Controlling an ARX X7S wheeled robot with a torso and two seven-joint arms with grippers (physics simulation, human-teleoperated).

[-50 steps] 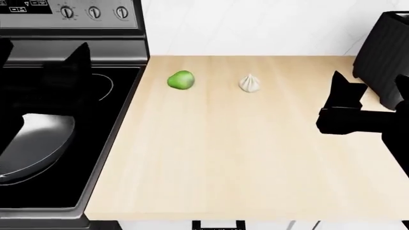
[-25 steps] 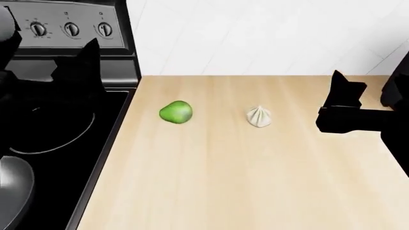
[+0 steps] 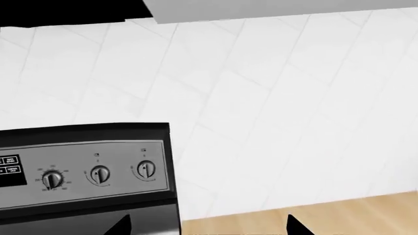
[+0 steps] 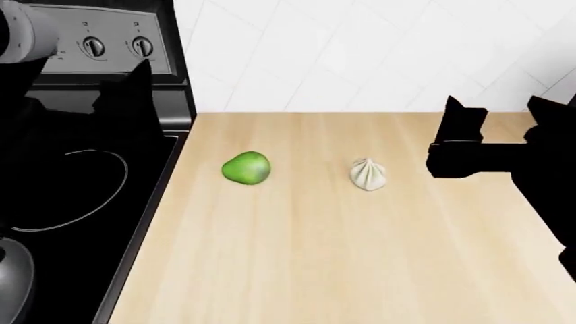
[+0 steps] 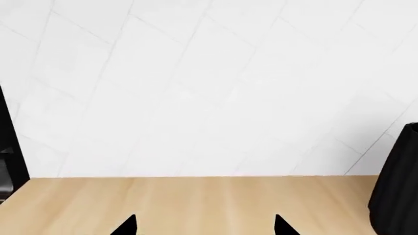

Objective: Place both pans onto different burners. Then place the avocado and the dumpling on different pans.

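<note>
The green avocado (image 4: 245,167) and the cream pleated dumpling (image 4: 368,174) lie apart on the wooden counter (image 4: 297,256). My right gripper (image 4: 493,108) hovers open and empty to the right of the dumpling; its tips frame bare counter in the right wrist view (image 5: 203,227). My left gripper (image 4: 115,84) is open and empty over the back of the black cooktop (image 4: 90,256), near a white burner circle (image 4: 115,192); in the left wrist view (image 3: 207,227) it spans the stove's edge. The glossy grey pan (image 4: 11,287) shows only as a rim at the lower left. The matte black pan is not visible.
The stove's control panel with knobs (image 4: 93,46) stands behind the cooktop, also seen in the left wrist view (image 3: 99,175). A white tiled wall (image 4: 360,54) backs the counter. A black appliance (image 5: 398,186) stands at the counter's far right.
The head view has shifted, so the grey pan slid nearly out at the lower left. The right gripper has moved a little left, nearer the dumpling. Avocado and dumpling have not moved on the counter.
</note>
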